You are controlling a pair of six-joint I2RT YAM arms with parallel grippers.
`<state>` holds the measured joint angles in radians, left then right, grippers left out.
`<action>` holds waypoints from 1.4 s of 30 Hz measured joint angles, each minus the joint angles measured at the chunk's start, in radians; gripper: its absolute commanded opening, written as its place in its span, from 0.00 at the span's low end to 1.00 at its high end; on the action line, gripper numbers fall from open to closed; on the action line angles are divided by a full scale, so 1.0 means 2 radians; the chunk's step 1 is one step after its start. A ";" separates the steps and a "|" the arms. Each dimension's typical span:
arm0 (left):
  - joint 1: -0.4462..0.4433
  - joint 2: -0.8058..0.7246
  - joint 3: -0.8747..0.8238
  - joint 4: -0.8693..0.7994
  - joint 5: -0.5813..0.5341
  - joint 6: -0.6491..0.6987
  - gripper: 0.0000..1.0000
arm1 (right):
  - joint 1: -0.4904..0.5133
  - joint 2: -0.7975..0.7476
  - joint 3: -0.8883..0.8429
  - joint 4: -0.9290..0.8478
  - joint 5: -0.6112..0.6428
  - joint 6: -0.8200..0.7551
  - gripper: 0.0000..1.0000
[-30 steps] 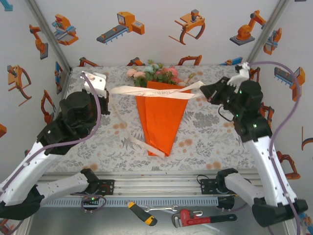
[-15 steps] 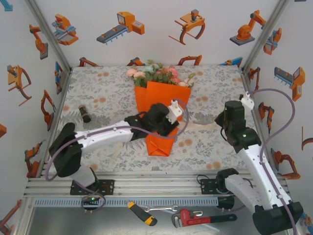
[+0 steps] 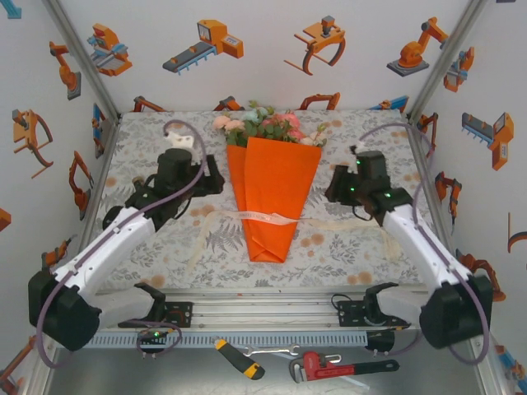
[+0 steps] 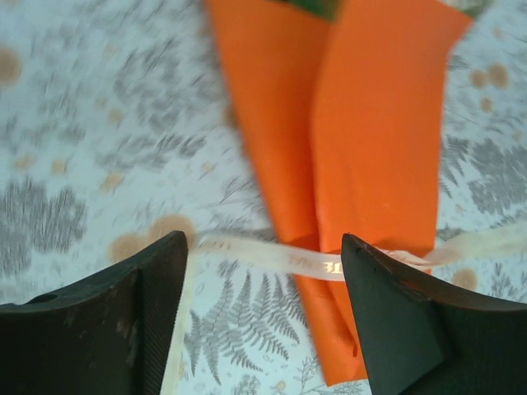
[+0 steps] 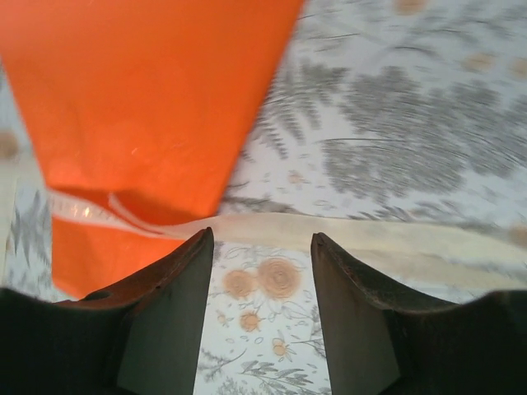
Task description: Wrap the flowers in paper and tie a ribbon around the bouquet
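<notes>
Bouquet (image 3: 272, 177), tapering orange paper (image 4: 375, 123) cone, thin cream ribbon (image 3: 263, 217) across

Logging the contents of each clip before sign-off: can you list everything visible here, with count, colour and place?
paper: one, bright orange, folded into a cone mid-table, point toward the arms
flowers: one bunch, pink, peach and white with green leaves, at the cone's far end
ribbon: one, cream, across the cone's lower part, ends trailing on the cloth both sides
tablecloth: one, pale grey floral print, covering the table
utility knife: one, yellow and black, in front of the near rail
pipe wrench: one, red, right of the utility knife
robot stickers: many, orange and blue, on the walls
left gripper: black, open, left of the cone
right gripper: black, open, right of the cone
</notes>
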<state>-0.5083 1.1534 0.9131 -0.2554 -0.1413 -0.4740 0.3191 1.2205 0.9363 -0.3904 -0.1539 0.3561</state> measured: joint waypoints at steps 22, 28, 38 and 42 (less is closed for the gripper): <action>0.028 0.047 -0.056 -0.050 0.070 -0.099 0.70 | 0.134 0.290 0.158 -0.012 -0.163 -0.154 0.39; 0.028 0.049 -0.056 -0.048 0.071 -0.099 0.70 | 0.134 0.309 0.159 -0.024 -0.151 -0.164 0.19; 0.029 0.064 -0.057 -0.041 0.067 -0.093 0.73 | 0.134 0.296 0.169 -0.034 -0.144 -0.165 0.00; 0.029 0.098 -0.056 -0.032 0.051 -0.081 0.78 | 0.134 0.267 0.169 -0.034 -0.144 -0.161 0.00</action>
<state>-0.4507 1.3499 0.8005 -0.3195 -0.0383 -0.6353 0.5861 1.7550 1.2747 -0.4576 -0.4416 0.0341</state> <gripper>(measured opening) 0.760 0.003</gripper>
